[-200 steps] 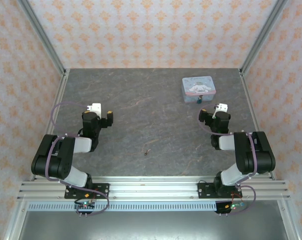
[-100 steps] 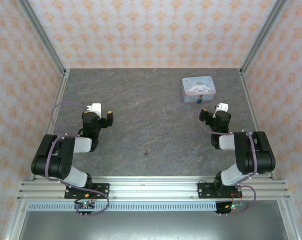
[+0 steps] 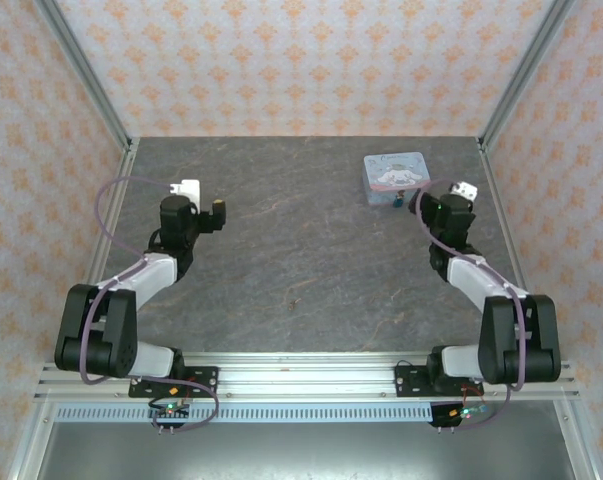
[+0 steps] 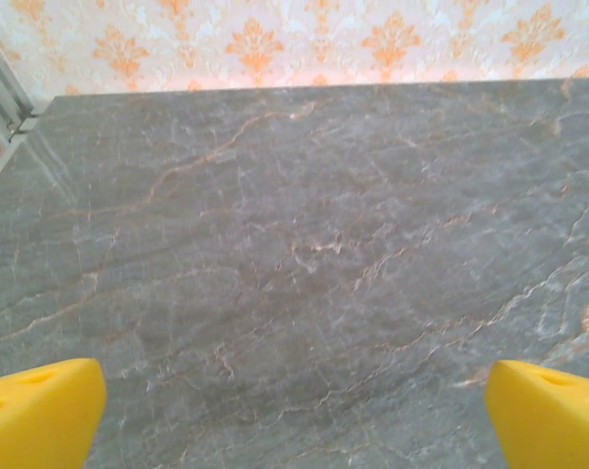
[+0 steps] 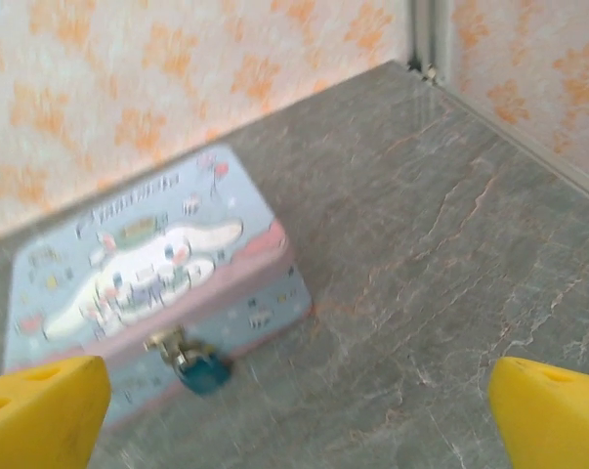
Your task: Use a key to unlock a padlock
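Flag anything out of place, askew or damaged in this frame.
Nothing looks damaged or spilled. The only thing of note: the key lies loose on the table, well apart from the padlock, which hangs at the front clasp of the cartoon tin. The left tool and right tool are open, holding nothing.

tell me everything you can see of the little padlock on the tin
The padlock is tiny and teal-blue, blurred in the right wrist view. It hangs upright from the brass-coloured hasp on the front wall of the pale blue cartoon tin, toward the far right of the table. Its shackle is too small to tell open from shut. Its base sits low near the table surface; whether they touch is unclear.
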Tool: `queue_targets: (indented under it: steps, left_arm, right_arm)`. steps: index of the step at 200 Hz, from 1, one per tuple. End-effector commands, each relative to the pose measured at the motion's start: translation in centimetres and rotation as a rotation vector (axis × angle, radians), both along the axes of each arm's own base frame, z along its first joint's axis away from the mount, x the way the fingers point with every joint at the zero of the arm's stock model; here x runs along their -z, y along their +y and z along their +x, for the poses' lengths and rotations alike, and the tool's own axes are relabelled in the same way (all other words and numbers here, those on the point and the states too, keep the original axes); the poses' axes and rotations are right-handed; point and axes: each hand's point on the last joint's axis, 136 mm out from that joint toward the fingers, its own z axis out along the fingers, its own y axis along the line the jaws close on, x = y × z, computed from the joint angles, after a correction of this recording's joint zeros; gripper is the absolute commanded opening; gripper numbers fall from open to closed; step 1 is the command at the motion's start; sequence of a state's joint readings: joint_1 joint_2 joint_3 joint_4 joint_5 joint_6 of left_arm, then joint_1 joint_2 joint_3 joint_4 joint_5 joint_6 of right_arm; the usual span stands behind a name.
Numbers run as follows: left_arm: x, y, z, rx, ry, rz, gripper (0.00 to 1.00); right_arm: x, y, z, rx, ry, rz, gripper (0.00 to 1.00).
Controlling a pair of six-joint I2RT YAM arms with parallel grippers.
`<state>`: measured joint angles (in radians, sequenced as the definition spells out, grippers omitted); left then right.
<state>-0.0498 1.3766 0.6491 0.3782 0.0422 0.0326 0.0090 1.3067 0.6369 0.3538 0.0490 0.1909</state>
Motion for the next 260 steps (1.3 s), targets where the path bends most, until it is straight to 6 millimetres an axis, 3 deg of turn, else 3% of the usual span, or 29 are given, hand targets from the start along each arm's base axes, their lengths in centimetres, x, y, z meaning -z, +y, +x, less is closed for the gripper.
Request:
queue_targets:
  steps: [1, 20, 55, 82, 136, 180, 222, 260]
  left_arm:
    - [-1.9, -0.3, 0.2, -0.027, 0.048, -0.082, 1.00]
    - [-3.3, -1.2, 1.3, -0.050, 0.084, -0.171, 1.00]
    - [-3.8, -2.5, 2.9, -0.159, 0.243, -0.255, 1.00]
    - [-2.3, -4.7, 4.0, -0.148, 0.427, -0.345, 0.99]
    - [-2.4, -9.4, 5.4, -0.048, 0.466, -0.475, 0.99]
    - [-3.4, -12.0, 5.3, 0.039, 0.476, -0.497, 1.00]
    - [-5.1, -13.3, 5.5, 0.090, 0.448, -0.505, 1.00]
    - [-5.4, -13.9, 5.6, 0.108, 0.443, -0.505, 1.00]
  right_arm:
    - [-1.1, -0.8, -0.5, 0.097, -0.012, 0.150, 0.99]
    - [-3.2, 0.0, 1.8, 0.065, 0.015, 0.199, 0.99]
    - [-3.6, 0.1, 7.4, 0.077, 0.138, 0.246, 0.99]
    - [-3.2, -0.4, 11.1, 0.101, 0.254, 0.227, 0.99]
    - [-0.8, -2.0, 16.4, 0.124, 0.364, 0.290, 0.93]
    - [2.1, -2.7, 19.2, 0.105, 0.475, 0.284, 0.92]
    - [5.2, -0.2, 20.8, -0.005, 0.563, 0.377, 0.84]
    - [6.8, 3.1, 19.7, -0.094, 0.629, 0.432, 0.74]
